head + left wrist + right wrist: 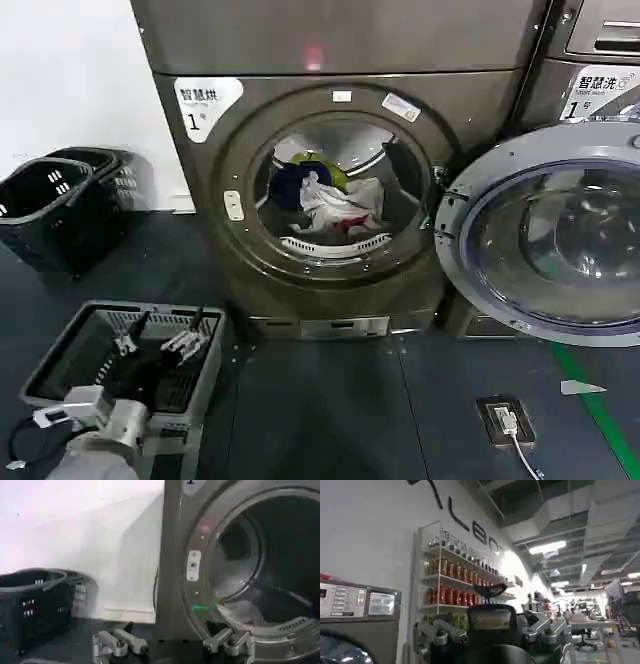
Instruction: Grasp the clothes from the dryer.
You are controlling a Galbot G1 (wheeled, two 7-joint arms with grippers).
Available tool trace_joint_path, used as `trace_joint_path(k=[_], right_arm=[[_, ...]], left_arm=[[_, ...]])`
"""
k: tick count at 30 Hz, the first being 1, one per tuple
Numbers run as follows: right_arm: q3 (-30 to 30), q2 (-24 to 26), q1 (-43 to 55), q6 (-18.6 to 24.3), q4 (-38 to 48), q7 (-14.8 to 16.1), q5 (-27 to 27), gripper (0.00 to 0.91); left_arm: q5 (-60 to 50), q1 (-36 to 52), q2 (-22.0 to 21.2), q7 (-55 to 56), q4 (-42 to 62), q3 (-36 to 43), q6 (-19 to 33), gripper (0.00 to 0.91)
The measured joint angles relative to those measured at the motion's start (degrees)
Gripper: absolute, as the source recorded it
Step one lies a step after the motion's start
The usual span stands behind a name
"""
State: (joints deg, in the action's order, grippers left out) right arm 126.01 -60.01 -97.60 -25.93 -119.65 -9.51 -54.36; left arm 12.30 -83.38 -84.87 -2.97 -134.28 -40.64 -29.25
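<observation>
The left claw (160,343) hangs low at the robot's left, over a grey slatted basket (60,345) on the dark floor, well short of the dryer (330,180). Its two fingers (119,644) stand wide apart with nothing between them, and in the left wrist view they point towards the dryer's round opening. The left arm's pale wrist (100,425) shows at the bottom edge of the head view.

The right claw (490,635) is raised and faces away from the machines, towards a wall shelf of bottles (455,587); its fingers are spread and hold nothing.

The clothes (325,195) lie in a small heap inside the drum: a navy blue piece and a yellow-green piece at the back left, white cloth with red marks in front and to the right. The round door (545,235) stands swung fully open to the right, in front of the neighbouring machine (590,80). Two black baskets (60,200) stand against the white wall, left of the dryer. A small device with a white cable (508,420) lies on the floor at the right.
</observation>
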Motion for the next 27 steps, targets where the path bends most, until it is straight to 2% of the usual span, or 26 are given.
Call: trace_joint_path(k=[27], right_arm=[[-0.98,0.76,0.63,1.62,0.3,1.17,0.21,0.907]], left_arm=[[-1.11,0.06,-1.11,-0.99,-0.5,1.1,1.58,0.907]])
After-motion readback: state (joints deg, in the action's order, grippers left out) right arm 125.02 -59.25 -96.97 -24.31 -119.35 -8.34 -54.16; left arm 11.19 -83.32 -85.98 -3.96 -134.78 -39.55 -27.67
